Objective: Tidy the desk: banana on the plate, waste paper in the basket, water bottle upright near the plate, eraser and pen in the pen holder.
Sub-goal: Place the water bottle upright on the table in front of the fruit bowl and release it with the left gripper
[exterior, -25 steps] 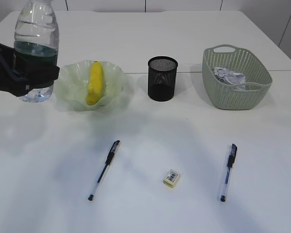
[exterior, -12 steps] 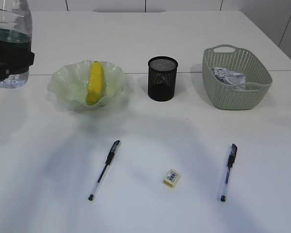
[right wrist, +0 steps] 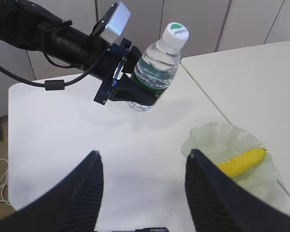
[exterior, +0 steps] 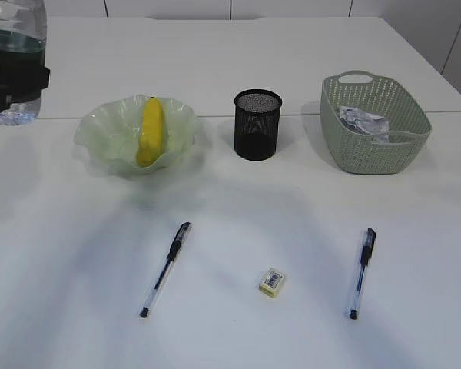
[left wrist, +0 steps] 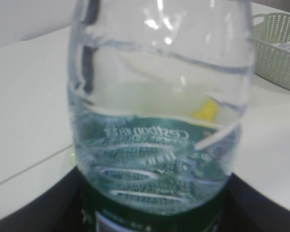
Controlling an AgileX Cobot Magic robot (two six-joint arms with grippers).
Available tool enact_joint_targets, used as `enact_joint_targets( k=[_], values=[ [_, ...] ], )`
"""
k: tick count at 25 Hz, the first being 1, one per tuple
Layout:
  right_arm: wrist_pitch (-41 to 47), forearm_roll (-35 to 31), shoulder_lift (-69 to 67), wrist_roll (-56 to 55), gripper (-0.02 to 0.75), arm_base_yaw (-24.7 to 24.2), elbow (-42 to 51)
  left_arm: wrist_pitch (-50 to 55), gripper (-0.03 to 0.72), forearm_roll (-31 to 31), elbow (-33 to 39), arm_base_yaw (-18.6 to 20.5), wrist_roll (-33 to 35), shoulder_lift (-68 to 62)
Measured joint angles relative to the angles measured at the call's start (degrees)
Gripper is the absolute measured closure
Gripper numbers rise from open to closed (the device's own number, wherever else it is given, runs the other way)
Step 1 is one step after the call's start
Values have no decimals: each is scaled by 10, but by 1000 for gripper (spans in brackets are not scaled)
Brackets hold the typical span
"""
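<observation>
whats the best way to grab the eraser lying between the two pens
From straight above, fingers closing across the short sides of the eraser. It is a small flat block lying low on the desk, slightly turned, so a side approach would hit the tabletop. Bare surface all round it leaves room; both pens lie well apart from it. The right gripper is open and free.

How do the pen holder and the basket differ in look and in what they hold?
The pen holder is a black mesh cylinder; the basket is a grey-green, oblong, woven-pattern tub with handle slots. The basket holds the waste paper; nothing shows inside the pen holder. Both stand upright on the desk.
</observation>
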State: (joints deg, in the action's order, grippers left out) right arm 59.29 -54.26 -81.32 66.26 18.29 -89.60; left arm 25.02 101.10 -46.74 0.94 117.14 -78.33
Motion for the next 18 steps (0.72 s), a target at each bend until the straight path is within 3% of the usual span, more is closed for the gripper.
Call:
enact_joint_targets(
  k=[12,18],
  values=[
    [0,1,0,-5,330,0,0,5,246,0,-1,0,2,-9],
    [0,9,0,-12,330,0,0,-47,246,1,-1,0,26,-16]
  ],
)
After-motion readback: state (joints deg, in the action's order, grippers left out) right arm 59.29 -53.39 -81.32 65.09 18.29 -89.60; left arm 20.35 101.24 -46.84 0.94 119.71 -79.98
